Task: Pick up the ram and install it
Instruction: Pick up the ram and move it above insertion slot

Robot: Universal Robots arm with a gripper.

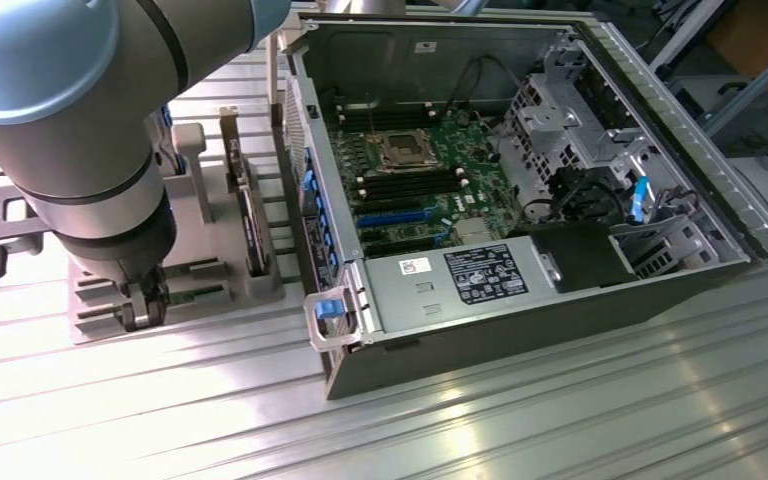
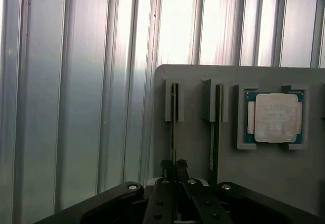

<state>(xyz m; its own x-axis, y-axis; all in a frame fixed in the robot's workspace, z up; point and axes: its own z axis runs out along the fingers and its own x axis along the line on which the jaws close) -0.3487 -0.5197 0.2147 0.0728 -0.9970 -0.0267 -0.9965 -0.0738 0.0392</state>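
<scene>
The ram (image 2: 174, 112) stands on edge in a slot of the grey holder (image 2: 254, 79), seen as a thin dark line. My gripper (image 2: 174, 166) is shut on its middle, one fingertip (image 2: 167, 166) pressed against each side. The stick still sits in its slot. A second slim stick (image 2: 216, 117) stands in the neighbouring slot. In the exterior view my gripper (image 1: 143, 303) reaches down into the holder (image 1: 191, 285) at that view's left, beside the open computer case (image 1: 357, 300). Dark memory slots (image 1: 408, 186) lie on the green motherboard inside the case.
A square silver processor chip (image 2: 274, 117) rests in a pocket of the holder. A wider card (image 1: 245, 200) stands upright on the holder between my arm and the case. The case holds a drive cage (image 1: 564, 120) and a power supply (image 1: 451, 280). Ribbed metal tabletop (image 1: 558, 420) surrounds everything.
</scene>
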